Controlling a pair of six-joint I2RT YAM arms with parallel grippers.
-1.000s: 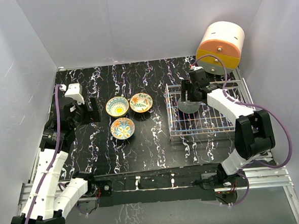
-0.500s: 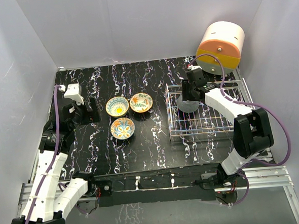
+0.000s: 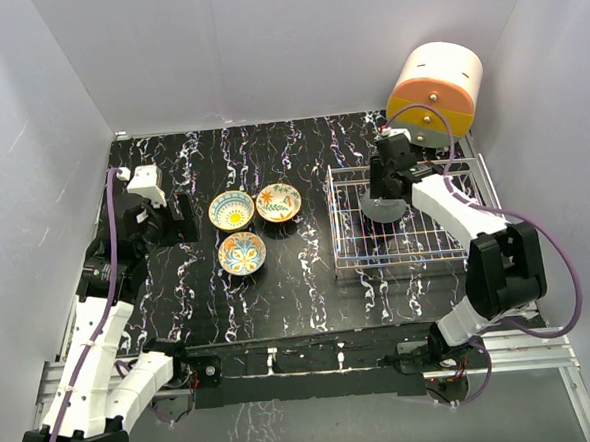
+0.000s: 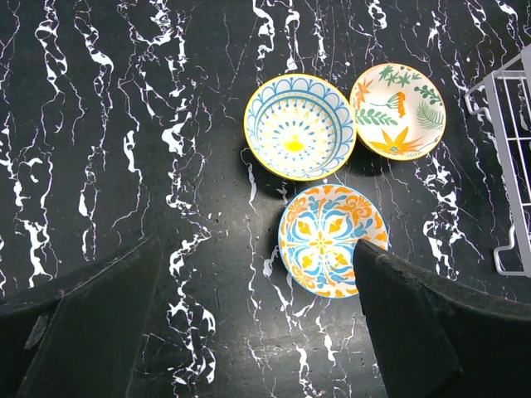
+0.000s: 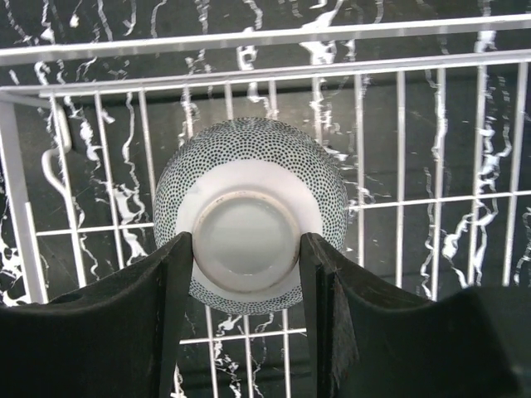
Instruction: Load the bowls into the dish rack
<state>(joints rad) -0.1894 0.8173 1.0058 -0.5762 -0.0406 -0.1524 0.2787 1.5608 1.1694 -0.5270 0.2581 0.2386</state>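
One black desk [image 3: 299, 281] veined with white carries everything. Two white arms rise from its near edge. The left arm [image 3: 101, 323] is bent upward well left of the dish rack [image 3: 378, 261], its wrist camera looking straight down. The right arm [image 3: 455, 211] reaches from the rack's right side across its top, wrist turned down into the wire grid. One round cream, orange and yellow drawer unit [image 3: 435, 87] stands just behind the rack's far right corner. The rack itself, a single low silver wire basket, sits on the right half of the desk. There are four bowls. Three painted bowls lie right way up on the desk to the left of the rack, close together: a blue-and-yellow one [image 3: 231, 210] farthest from it, a cream one with orange flowers [image 3: 278, 202] nearest it, and an orange-and-blue one [image 3: 242, 252] in front of those two. The speckled grey bowl [image 5: 249, 207] lies upside down inside the rack, near its far left part. The right claw [image 5: 246, 249] clasps this bowl, one finger pressed on each side of its pale foot ring. The left claw [image 4: 257, 274] stands wide with nothing between its fingers, hovering left of the rack and of the painted bowls.
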